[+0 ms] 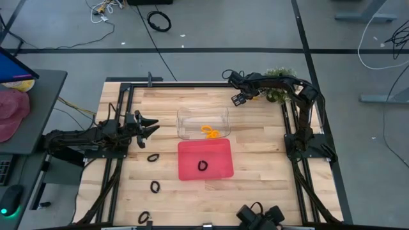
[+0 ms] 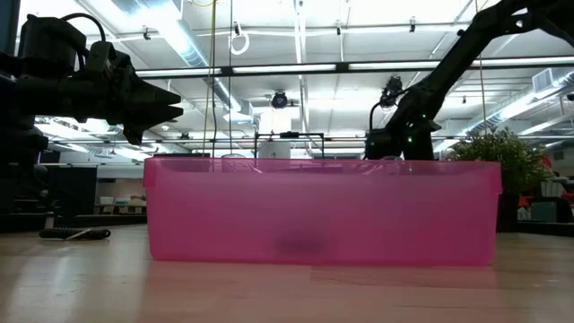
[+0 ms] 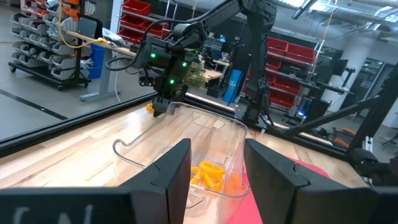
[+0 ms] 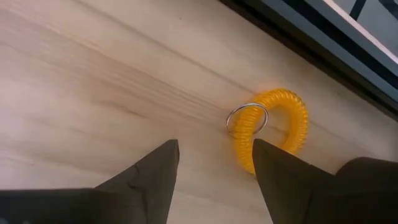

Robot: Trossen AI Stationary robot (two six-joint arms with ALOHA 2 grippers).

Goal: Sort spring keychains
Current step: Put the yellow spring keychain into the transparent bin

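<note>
Orange spring keychain [image 4: 280, 127] flat on the wooden counter [image 1: 255, 185] at the far right corner, silver ring on one end, lying mostly just past the tip of one dark finger of the right claw [image 4: 214, 165]. Right claw open and holding nothing, hanging right above that loop (not touching it, as far as can be seen). More orange spring keychains [image 3: 208, 174] piled inside the clear tub [image 1: 185, 118] in the middle of the counter. Red tray [image 1: 188, 167] just in front of the clear tub, with one black spring keychain [image 1: 202, 166] resting in it. Three more black spring keychains out on the bare wood, left of the tray: one [image 1: 152, 157] near the tray's corner, one [image 1: 155, 186] closer to the front, one [image 1: 144, 218] at the front edge. Left claw [image 1: 153, 126] up in the air at the left side, pointing at the clear tub, fingers spread apart and holding nothing. Small green plant [image 1: 279, 73] at the far right corner, behind the right arm.
</note>
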